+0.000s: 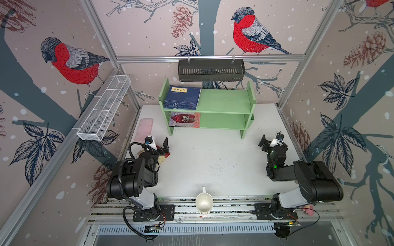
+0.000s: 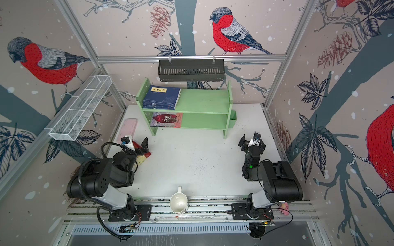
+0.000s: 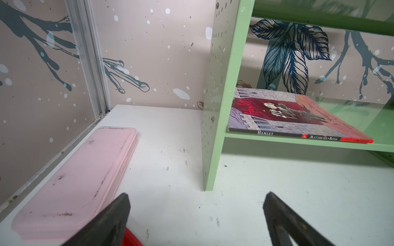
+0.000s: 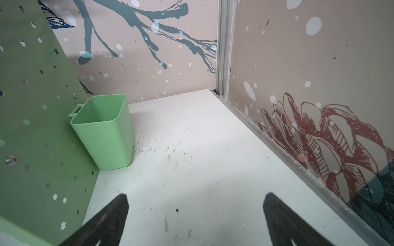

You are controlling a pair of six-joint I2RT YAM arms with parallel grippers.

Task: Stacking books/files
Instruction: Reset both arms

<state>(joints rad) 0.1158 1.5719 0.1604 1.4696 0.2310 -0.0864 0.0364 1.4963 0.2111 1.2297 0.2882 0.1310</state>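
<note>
Stack of navy paperbacks (image 1: 183, 97) lies flat on the green shelf unit (image 1: 226, 100), top tier, left end. Hamlet book (image 3: 294, 119) lies flat on the lower tier, directly under them. Left gripper (image 3: 196, 194) is spread wide, empty, over the tabletop (image 1: 213, 159) in front of the shelf's left leg. Right gripper (image 4: 195, 195) is spread wide, empty, off the shelf's right panel. Pink case (image 3: 74, 181) lies left of the shelf.
</note>
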